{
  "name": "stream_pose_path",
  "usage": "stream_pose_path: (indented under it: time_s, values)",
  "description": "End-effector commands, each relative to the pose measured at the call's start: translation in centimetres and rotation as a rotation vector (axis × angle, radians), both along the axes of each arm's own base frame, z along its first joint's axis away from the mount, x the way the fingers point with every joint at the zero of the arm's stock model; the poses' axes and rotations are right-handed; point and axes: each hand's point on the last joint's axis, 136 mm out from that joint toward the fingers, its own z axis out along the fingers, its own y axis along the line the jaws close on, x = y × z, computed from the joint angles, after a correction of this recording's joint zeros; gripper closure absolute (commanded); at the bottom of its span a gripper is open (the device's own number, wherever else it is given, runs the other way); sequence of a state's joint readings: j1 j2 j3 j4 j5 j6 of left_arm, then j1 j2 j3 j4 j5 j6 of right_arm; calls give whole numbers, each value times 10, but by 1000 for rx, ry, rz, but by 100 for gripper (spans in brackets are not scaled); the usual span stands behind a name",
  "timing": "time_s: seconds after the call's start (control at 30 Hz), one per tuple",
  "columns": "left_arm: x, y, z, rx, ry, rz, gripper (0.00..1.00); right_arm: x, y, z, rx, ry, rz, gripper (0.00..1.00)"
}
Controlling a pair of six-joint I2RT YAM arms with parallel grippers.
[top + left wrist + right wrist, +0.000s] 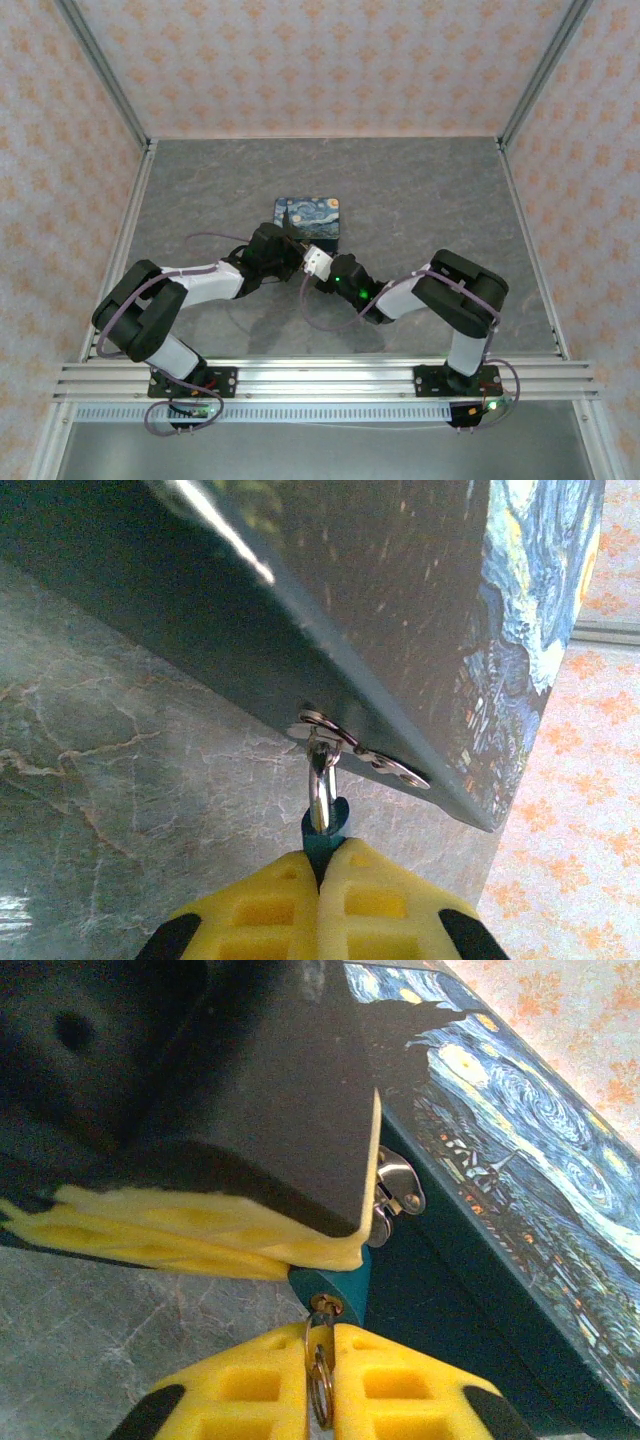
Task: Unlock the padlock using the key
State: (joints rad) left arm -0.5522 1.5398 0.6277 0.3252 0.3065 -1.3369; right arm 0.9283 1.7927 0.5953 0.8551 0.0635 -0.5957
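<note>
Teal padlock (326, 832) in left claw (320, 868); right claw (320, 1340) closing on key (320, 1328).

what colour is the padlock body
Teal; the padlock shows best in the right wrist view.

Soft even overhead light, glare streak along the tin (400, 600), wrist views blurry up close

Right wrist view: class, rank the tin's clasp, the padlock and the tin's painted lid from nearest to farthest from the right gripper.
From the right gripper:
1. padlock, directly above the jaws.
2. clasp, higher, right of centre.
3. painted lid, far upper right.
</note>
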Motion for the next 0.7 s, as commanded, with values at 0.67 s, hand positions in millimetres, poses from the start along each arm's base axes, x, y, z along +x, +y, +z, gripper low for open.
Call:
stream_pose_path:
  time_s: [0.67]
  values:
    - [2, -8, 9, -15, -12, -23, 98, 19, 13, 27, 485, 337, -174, 100]
